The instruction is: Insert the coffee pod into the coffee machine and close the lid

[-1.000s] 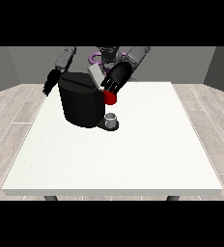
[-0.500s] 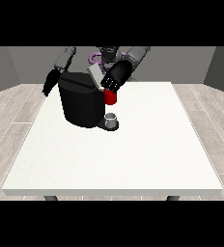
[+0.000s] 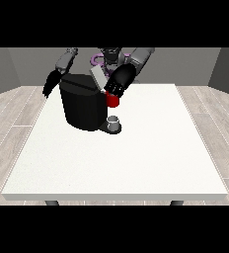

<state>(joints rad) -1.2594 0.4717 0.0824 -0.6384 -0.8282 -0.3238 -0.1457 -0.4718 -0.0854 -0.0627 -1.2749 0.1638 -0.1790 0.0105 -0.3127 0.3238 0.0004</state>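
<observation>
The coffee machine (image 3: 82,106) looks like matt black plastic, its raised lid (image 3: 99,78) a paler smooth grey. The table (image 3: 136,158) is flat matt white, faintly speckled. The floor (image 3: 13,111) looks like pale wood planks.

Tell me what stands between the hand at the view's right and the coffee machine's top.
The raised grey lid. The hand hangs right at the machine, over a red thing at its front, beside the raised lid. The pod itself does not plainly show.
</observation>
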